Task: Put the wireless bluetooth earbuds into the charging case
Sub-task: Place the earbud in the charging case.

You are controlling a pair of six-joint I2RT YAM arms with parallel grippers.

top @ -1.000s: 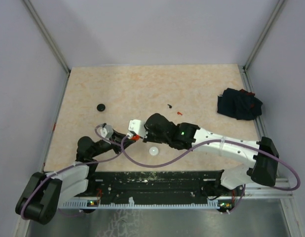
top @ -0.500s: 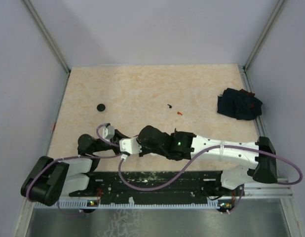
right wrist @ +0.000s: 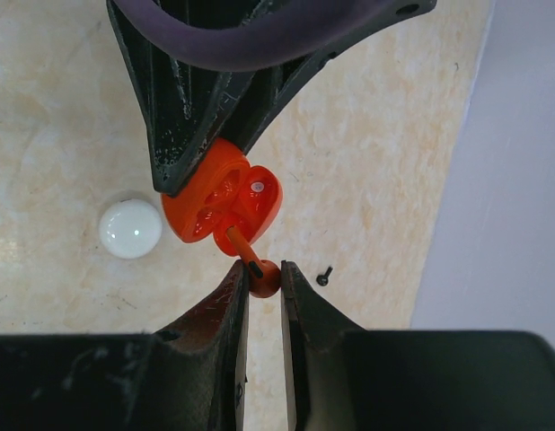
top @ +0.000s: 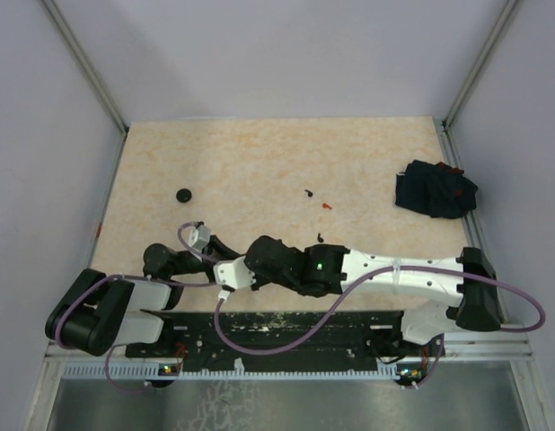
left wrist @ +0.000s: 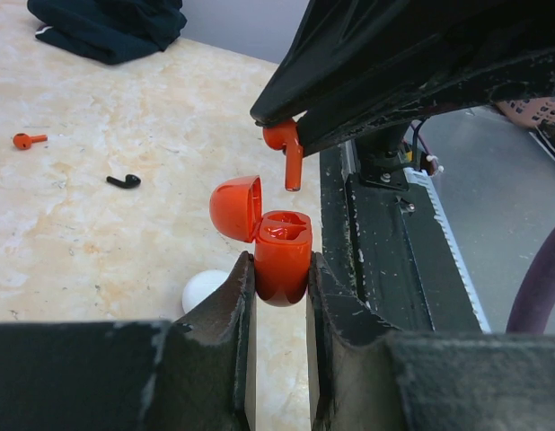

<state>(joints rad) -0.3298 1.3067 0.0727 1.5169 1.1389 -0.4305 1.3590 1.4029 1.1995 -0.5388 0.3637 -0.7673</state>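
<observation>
One orange earbud (right wrist: 261,277) pinched between right jaws.

From above, the right arm (top: 385,268) hides the orange case (left wrist: 282,256) (the orange earbud (left wrist: 286,153) too); the white disc (left wrist: 204,289) sits hidden under the arms.

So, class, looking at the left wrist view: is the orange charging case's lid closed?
No, the orange case stands open, its lid hinged back beside the cavity.
</observation>
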